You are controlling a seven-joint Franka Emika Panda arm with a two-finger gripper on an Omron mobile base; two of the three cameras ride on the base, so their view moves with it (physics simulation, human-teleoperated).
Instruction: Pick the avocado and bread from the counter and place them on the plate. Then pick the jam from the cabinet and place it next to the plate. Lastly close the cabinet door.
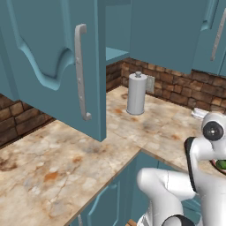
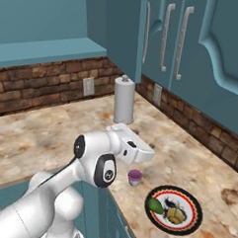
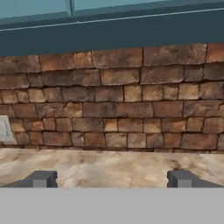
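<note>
The plate [image 2: 193,221] lies on the counter [image 2: 56,130] at the front right, with the dark green avocado [image 2: 156,206] and the bread [image 2: 174,215] on it. The purple jam [image 2: 134,177] stands on the counter just left of the plate. My gripper [image 2: 145,140] hovers above the jam, apart from it, facing the brick wall. In the hand view the gripper [image 3: 112,179] is open, its fingertips [image 3: 43,178] wide apart with nothing between them. The cabinet door [image 1: 48,66] with its long grey handle [image 1: 80,73] stands swung open from the cabinet [image 1: 117,31].
A tall grey paper-towel roll [image 1: 137,93] stands at the back of the counter by the brick wall [image 3: 113,100]. Closed teal wall cabinets [image 2: 194,41] hang to the right. A wall outlet [image 2: 88,85] sits on the bricks.
</note>
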